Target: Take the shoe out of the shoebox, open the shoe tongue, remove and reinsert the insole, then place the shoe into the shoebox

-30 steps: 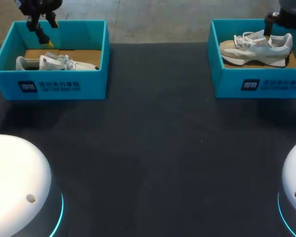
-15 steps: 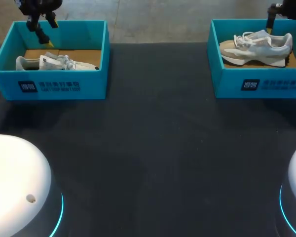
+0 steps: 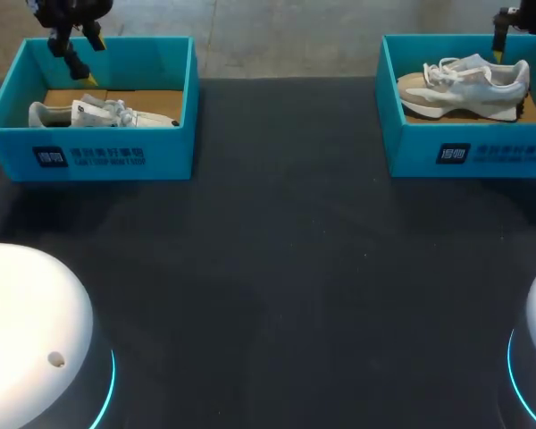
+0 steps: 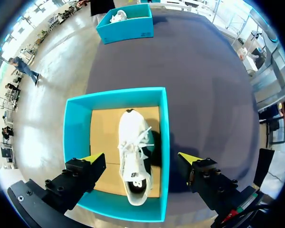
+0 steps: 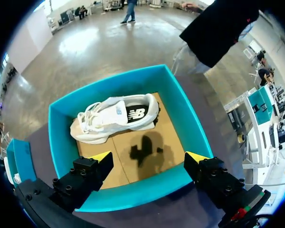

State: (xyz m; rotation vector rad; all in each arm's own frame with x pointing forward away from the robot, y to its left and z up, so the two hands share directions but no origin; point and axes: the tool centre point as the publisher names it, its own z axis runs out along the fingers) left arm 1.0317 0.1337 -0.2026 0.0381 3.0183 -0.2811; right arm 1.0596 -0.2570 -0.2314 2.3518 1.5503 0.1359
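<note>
A white shoe (image 3: 103, 113) stands on its sole in the left teal shoebox (image 3: 89, 156). My left gripper (image 3: 82, 55) hangs open above that box. Seen from the left wrist, the shoe (image 4: 133, 156) lies below and between the open fingers, inside the box (image 4: 75, 142). A grey and beige shoe (image 3: 464, 85) stands on its sole in the right teal shoebox (image 3: 482, 152). My right gripper (image 3: 523, 37) hovers open over that box's far edge. From the right wrist, this shoe (image 5: 116, 116) lies ahead of the open gripper (image 5: 148, 156), in the box (image 5: 61, 137).
Dark table top (image 3: 277, 268) spreads between and in front of the two boxes. The white bases of my arms (image 3: 27, 331) stand at the near corners. The right gripper's shadow (image 5: 145, 149) falls on the cardboard floor of the right box.
My right gripper has moved from above the right shoe toward the box's far edge. The left arm and both shoes have not moved.
</note>
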